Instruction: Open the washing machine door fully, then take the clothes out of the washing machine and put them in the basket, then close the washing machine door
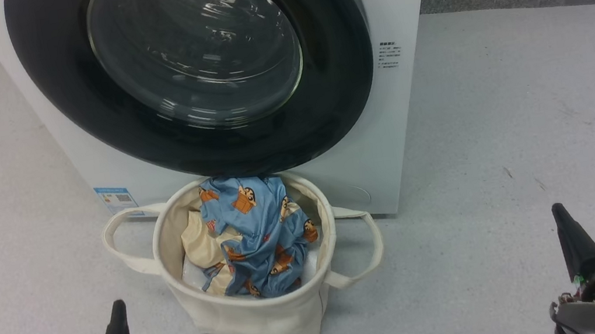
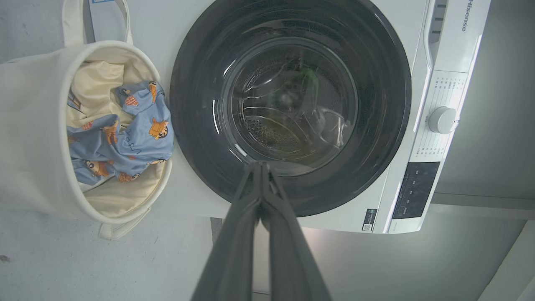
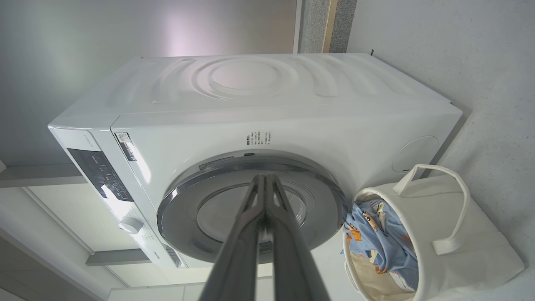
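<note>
Clothes [image 1: 254, 232] sit in basket [image 1: 255, 320]; left claw [image 1: 117, 307], right claw [image 1: 559, 210] together; wrist views reveal dial [image 2: 442, 120].

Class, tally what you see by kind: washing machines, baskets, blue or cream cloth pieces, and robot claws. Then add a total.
washing machine: 1
canvas basket: 1
cloth pieces: 2 (blue cartoon-print piece, cream piece, both in the basket)
claws: 2 (left claw, right claw)
Total: 6
</note>
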